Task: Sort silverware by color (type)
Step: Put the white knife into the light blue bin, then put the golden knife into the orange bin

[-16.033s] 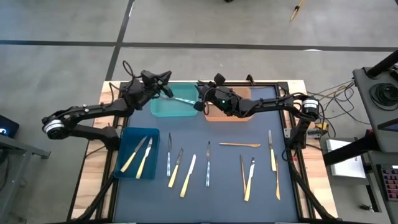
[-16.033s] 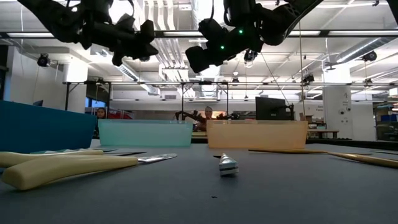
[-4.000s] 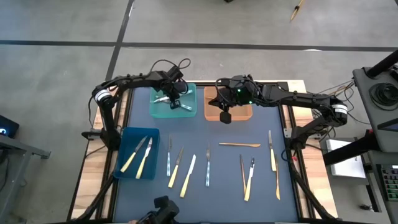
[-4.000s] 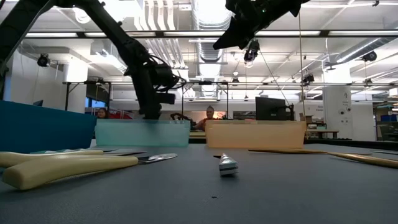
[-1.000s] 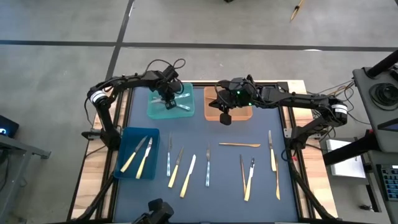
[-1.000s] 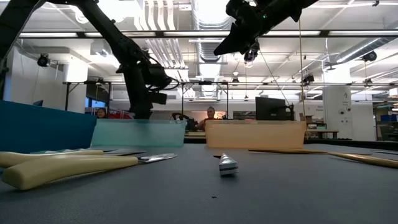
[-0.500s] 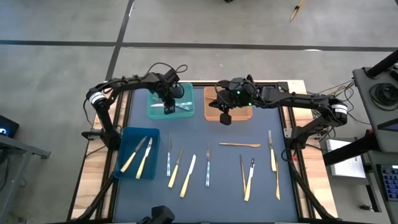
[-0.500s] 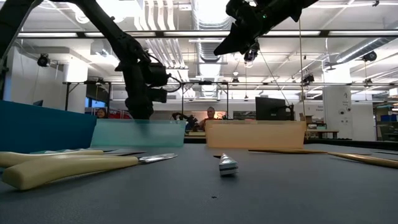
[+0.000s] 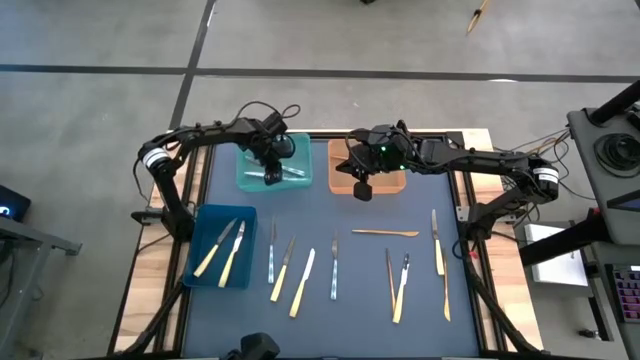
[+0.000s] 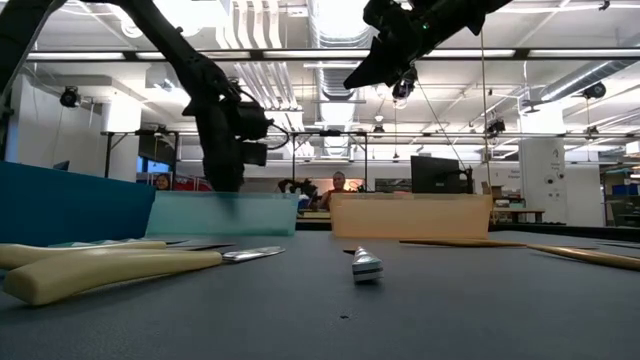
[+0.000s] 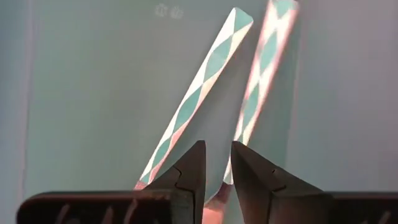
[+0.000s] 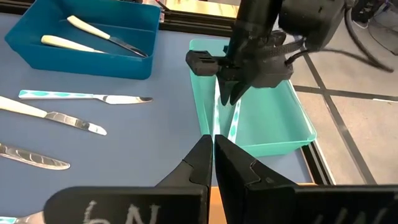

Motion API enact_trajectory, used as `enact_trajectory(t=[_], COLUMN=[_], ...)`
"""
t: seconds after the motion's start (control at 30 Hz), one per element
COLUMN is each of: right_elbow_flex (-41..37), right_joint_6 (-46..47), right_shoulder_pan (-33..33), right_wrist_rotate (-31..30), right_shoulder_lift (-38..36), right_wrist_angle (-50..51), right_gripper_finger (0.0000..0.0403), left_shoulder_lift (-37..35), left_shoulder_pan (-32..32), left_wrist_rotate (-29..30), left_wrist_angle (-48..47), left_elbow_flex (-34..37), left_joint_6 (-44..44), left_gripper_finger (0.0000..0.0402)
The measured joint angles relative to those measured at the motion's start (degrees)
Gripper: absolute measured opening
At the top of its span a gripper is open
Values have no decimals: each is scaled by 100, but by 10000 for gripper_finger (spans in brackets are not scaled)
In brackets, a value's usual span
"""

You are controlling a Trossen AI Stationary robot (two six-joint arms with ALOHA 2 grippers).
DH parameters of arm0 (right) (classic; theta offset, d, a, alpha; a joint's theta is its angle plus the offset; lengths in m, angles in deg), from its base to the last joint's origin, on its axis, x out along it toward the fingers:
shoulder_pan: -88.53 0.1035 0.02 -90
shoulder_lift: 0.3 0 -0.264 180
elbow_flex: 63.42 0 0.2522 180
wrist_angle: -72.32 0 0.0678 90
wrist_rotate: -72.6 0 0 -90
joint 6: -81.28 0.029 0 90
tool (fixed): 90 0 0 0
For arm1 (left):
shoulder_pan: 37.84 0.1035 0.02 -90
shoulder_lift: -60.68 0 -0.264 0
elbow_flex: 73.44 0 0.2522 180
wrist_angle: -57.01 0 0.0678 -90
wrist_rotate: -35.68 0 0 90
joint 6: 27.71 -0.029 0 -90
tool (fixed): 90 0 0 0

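Two patterned handles (image 11: 205, 99) sitting in my teal bin (image 9: 252, 178)

My left gripper (image 11: 216, 163) hangs just over them, fingers a crack apart, gripping nothing. Right gripper (image 12: 213, 151) is pinched closed above the orange bin (image 9: 390, 181); more silverware (image 9: 333, 266) lies on the mat.

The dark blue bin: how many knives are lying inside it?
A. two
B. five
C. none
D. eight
A: the high view shows two pale-handled knives lying side by side inside the dark blue bin, and the right wrist view shows the same two.
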Motion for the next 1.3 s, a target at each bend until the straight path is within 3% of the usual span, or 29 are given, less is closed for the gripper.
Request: enact_trajectory(t=[0.2,0.33,0.57,0.77,1.0,1.3], right_elbow_flex=[0,-31,-202,-337,-204,113], right_joint_6=[-215,-138,256,491,1295,1876], right_shoulder_pan=[4,3,4,2,4,71], right_wrist_rotate=[3,2,3,0,1,0], right_shoulder_lift=[0,0,0,0,0,0], right_wrist_angle=[-2,-22,-11,-73,-309,-277], right_gripper_finger=[9,9,9,9,9,9], left_shoulder_lift=[-882,-1817,-3498,-4520,-5188,-5358], left_shoulder_pan=[-117,-374,-893,-1138,-1165,-1165], left_wrist_rotate=[-406,-481,-434,-240,39,31], left_wrist_angle=[-29,507,2096,2951,3243,3277], left_elbow_flex=[182,640,1933,2968,3445,3464], left_joint_6=[858,1270,2478,3175,3245,2676], left_gripper_finger=[49,41,40,40,40,40])
